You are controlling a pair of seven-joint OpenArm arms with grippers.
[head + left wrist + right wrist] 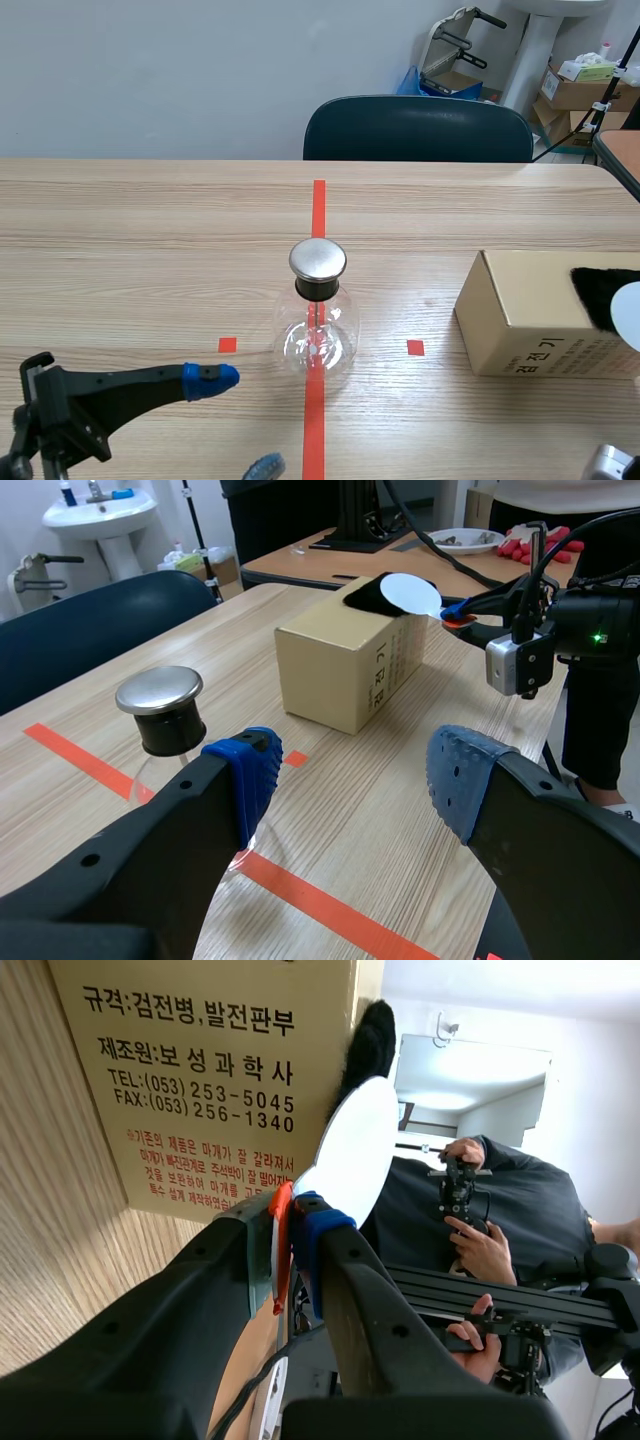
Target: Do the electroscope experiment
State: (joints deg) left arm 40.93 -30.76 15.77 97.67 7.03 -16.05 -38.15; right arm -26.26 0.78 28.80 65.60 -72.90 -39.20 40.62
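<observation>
Upright on the middle tape line [318,200] of the wooden table [120,230]: a clear glass electroscope flask [317,335], round-bellied, closed by a black collar and a flat round metal cap [318,259]. Inside the glass, a thin rod running down from the neck.

To the near left of the flask: the left gripper [238,420], fingers partly open, blue pads bare, nothing between them. Nearer pad about level with the neck of the flask, close to it yet apart. No contact. In the left wrist view, flask ahead of the gripper and off to the side of one finger, its glass partly hidden behind that finger's pad, the cap standing free above it.

Well to the right of the flask: a cardboard box [520,320] resting flat (print on the side facing the robot), with a tuft of black fur [598,285] on its top. At the box's far right end: the right gripper [290,1222], clamped tight on the orange-red handle of a white disc [355,1150]. Disc held up at the fur by the top edge of the box; touching or just short of it, impossible to tell. Disc and flask well apart, most of the box between them.

Beyond the far edge of the table: a dark chair [418,130]. Past the right gripper in its wrist view: a person [520,1210] in dark clothing, hands on a small device.
</observation>
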